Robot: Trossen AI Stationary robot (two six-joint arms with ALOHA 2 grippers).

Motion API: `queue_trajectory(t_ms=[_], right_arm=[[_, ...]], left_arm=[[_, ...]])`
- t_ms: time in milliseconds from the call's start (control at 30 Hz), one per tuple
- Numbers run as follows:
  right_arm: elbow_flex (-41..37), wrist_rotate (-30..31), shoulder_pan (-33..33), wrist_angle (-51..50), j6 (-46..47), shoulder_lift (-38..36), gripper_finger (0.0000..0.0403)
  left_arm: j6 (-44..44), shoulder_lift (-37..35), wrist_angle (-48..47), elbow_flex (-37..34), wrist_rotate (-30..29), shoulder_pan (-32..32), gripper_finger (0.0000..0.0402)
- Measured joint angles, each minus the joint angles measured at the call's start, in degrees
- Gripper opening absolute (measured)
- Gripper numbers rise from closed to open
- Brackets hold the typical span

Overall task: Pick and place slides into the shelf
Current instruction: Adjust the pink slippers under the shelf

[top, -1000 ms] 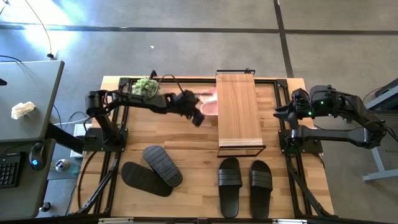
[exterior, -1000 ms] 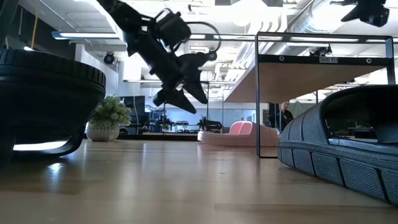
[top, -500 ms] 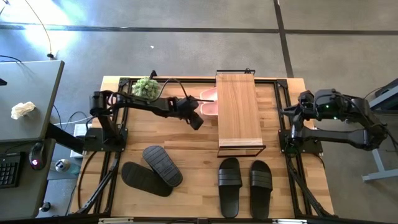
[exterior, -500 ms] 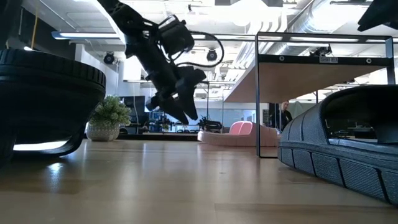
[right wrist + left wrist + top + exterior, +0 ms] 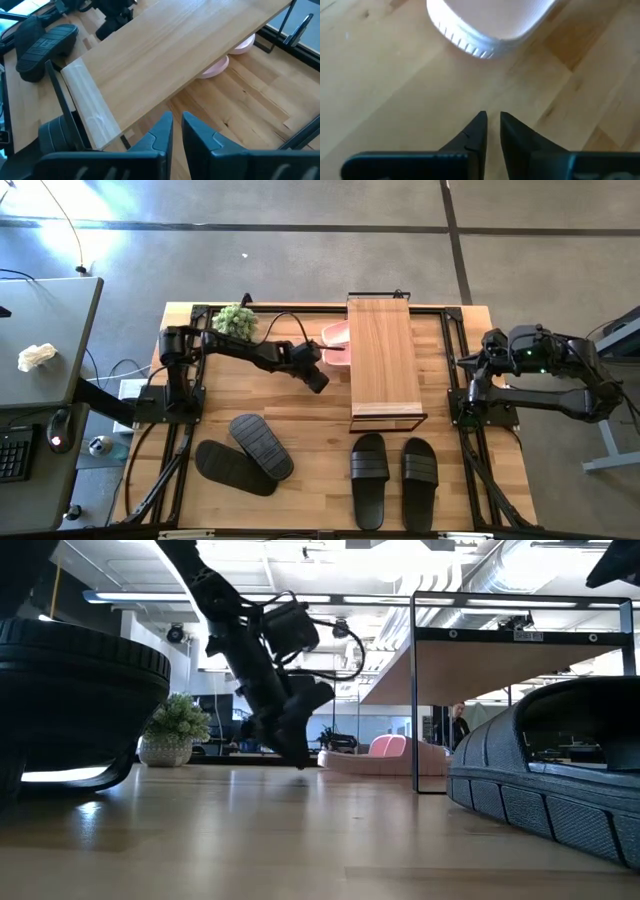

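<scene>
Compared with a second ago, the left gripper [image 5: 317, 379] has pulled back from the pink slides and dropped lower, so its tip now hangs just above the table [image 5: 300, 430] a little way out from the shelf's left edge. Its fingers [image 5: 479, 131] have gone from spread wide to nearly pinched together, only a thin slit between them, and there's nothing in them. The left wrist view shows bare wood under the tips and the rounded end of one pink slide [image 5: 487, 22] just ahead, not touching.

The right gripper [image 5: 177, 122] has also closed up over the same second: its two fingers sit almost together, empty. That arm is parked off the table's right edge, looking across at the shelf [image 5: 384, 360].

The pink pair [image 5: 334, 343] sits on the table tucked against and partly under the shelf's left side; in the right wrist view you can see both poking out from below the plank. One black pair [image 5: 394, 477] lies strap-up, side by side, at the near edge just in front of the shelf. The other black pair [image 5: 245, 453] lies sole-up near the front left, overlapping each other at an angle. A small potted plant [image 5: 234, 319] sits at the far left corner.
</scene>
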Motion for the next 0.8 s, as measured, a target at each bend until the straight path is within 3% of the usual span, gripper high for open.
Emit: queue_trajectory(t_ms=[233, 433, 700, 800], right_arm=[[0.00, 0.04, -0.02, 0.02, -0.14, 0.00, 0.0030], [0.00, 1.14, -0.01, 0.03, -0.14, 0.02, 0.0030], [0.00, 1.14, 0.00, 0.04, 0.51, 0.02, 0.0030], [0.00, 1.18, 0.00, 0.09, 1.38, 0.02, 0.0030]], left_arm=[[-1.61, 0.24, 6.48, 0.00, -4.29, 0.08, 0.0003], [-2.40, 0.81, 7.49, 0.10, -4.77, 0.85, 0.0003], [-0.62, 1.84, -7.37, 4.70, -7.65, 2.02, 0.0001], [0.31, 1.93, -5.01, 5.95, -9.33, 2.48, 0.0001]])
